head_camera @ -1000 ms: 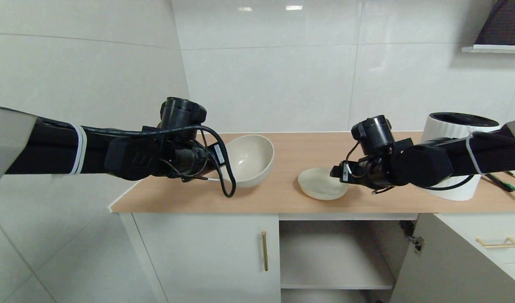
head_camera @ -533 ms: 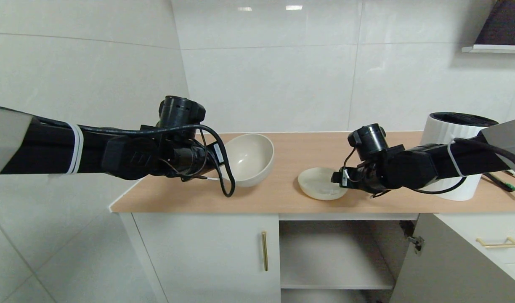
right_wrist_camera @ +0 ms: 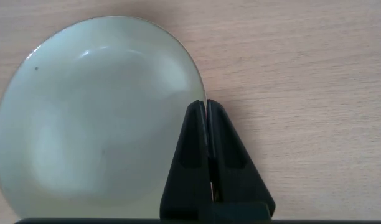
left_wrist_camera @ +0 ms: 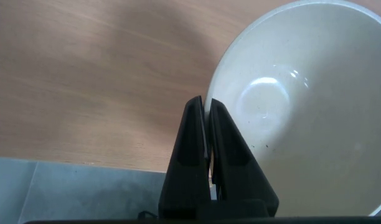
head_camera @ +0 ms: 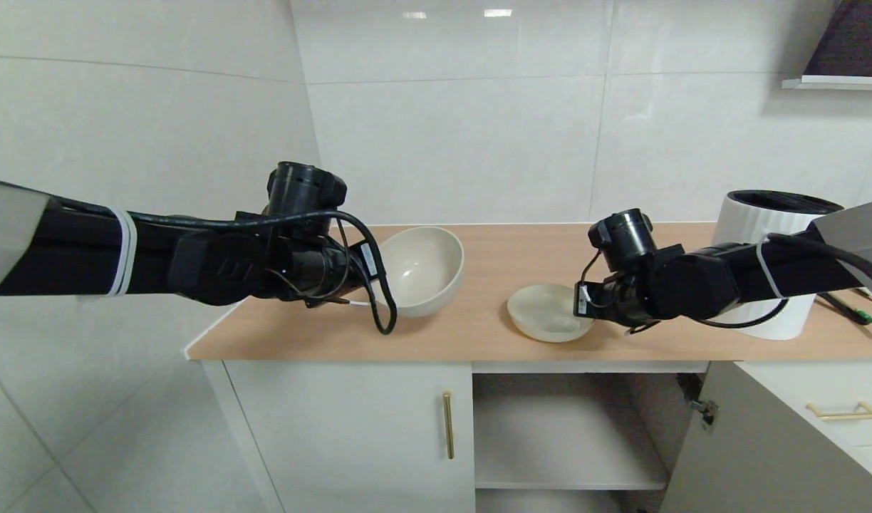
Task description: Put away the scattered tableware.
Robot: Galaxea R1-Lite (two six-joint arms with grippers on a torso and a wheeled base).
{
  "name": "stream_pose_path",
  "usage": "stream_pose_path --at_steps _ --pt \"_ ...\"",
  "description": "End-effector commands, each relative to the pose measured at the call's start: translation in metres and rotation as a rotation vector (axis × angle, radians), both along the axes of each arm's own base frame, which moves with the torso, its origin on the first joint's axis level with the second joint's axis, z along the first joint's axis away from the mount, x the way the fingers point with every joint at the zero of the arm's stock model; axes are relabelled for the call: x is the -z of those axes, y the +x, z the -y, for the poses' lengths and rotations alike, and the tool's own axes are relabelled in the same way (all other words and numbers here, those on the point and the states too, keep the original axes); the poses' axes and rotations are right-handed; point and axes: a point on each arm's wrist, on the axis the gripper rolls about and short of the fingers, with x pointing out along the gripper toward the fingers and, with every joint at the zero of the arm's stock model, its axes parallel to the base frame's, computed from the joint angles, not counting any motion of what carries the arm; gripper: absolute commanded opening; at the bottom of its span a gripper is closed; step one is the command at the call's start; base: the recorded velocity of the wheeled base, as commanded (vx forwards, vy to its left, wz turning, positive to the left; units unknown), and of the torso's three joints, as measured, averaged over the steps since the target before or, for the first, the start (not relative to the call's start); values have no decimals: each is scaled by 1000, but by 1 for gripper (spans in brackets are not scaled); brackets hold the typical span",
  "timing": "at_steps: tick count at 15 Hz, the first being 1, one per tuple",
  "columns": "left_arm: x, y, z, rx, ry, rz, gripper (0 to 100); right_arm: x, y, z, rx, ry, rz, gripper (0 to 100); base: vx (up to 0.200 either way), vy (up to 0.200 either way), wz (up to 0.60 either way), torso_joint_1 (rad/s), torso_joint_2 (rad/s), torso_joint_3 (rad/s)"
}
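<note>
Slippage is the worry: the left gripper (left_wrist_camera: 207, 107) pinches the bowl (left_wrist_camera: 302, 99) by its thin rim, the bowl hanging tilted just ahead of it. The right gripper (right_wrist_camera: 206, 109) is clamped likewise on the shallow dish (right_wrist_camera: 97, 106). Either glossy rim could slide free and drop onto the counter (head_camera: 471, 331).

- The big bowl (head_camera: 423, 269) was round, deep and cream-white, with nothing in it. It was tipped up on its side on the wooden counter (head_camera: 471, 331), toward the robot's left end. The left gripper (left_wrist_camera: 206, 104) pinched its rim.
- The small dish (head_camera: 543, 311) was pale, round and shallow, and it had nothing in it too. It sat open side up near the counter's front edge, well apart from the big bowl. The right gripper (right_wrist_camera: 206, 106) pinched its rim.
</note>
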Motion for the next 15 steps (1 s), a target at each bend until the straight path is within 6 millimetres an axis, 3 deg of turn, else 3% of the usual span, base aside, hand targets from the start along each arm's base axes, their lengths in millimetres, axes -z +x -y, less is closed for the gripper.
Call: stream_pose_path --at_steps 1,4,5,6,7,10,13,15 --pt "-6 -6 -2 -1 -4 12 0 -12 -5 2 -4 12 22 0 0 0 0 0 0 0" --pt "-12 -18 -7 -1 -6 16 0 -28 -18 6 -2 21 6 0 0 0 0 0 0 0" --pt "-13 -33 -12 2 -5 5 0 -46 -35 11 -13 70 -29 0 0 0 0 0 0 0" --pt "-12 -36 -13 5 -4 0 0 -50 -41 13 -21 80 -45 0 0 0 0 0 0 0" --pt "-16 -49 -12 23 -6 4 0 -61 -60 18 -58 110 -68 0 0 0 0 0 0 0" --pt "-23 -81 -20 49 -14 9 0 -74 -99 32 -132 158 -81 0 0 0 0 0 0 0" --pt "-30 -105 -27 144 -36 17 0 -69 -124 42 -173 179 -124 0 0 0 0 0 0 0" --pt "-31 -110 -23 194 -45 16 0 -63 -134 47 -167 170 -146 0 0 0 0 0 0 0"
